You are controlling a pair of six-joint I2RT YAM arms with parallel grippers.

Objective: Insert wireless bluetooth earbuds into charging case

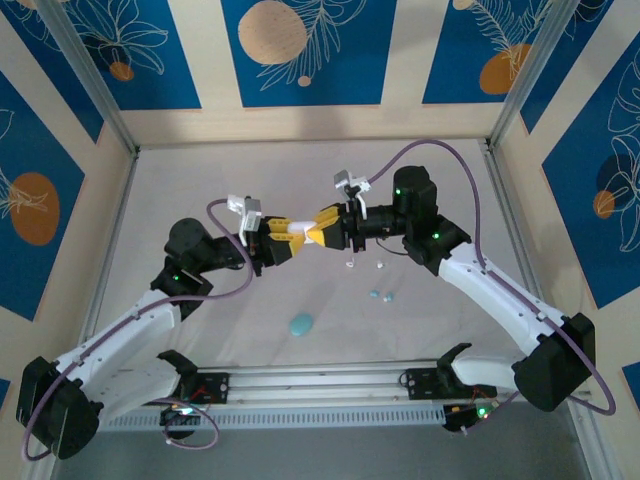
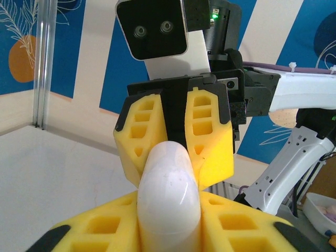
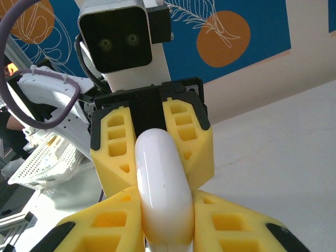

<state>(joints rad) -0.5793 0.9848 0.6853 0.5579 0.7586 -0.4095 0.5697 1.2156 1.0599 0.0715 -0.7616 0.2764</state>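
Nearer the arm bases than the white glossy oval charging case (image 1: 297,228), a cyan rounded lump (image 1: 300,325), probably another case, lies on the table. Between it and the white case, off to the right, two tiny cyan plastic earbuds (image 1: 380,295) sit close together. Two paler specks (image 1: 349,265) almost under the white case may be white buds, but they are too small to be sure.

The white case hangs above the table, pinched end to end. Your left gripper (image 1: 283,237) clamps its yellow foam fingers on one end and your right gripper (image 1: 322,228) closes on the other.

Watch that grip. The shell is slick and rounded, so a harder squeeze or an uneven pull between the arms could squirt it out or twist it. A drop from there would likely land among the buds and scatter them. With both grippers occupied, you have neither free to fetch a bud.

Beyond the white case, the pale matte table (image 1: 180,180) runs back to metal posts (image 1: 95,90). Behind these stand beige walls (image 1: 205,50) with blue panels, orange discs and white leaf outlines.
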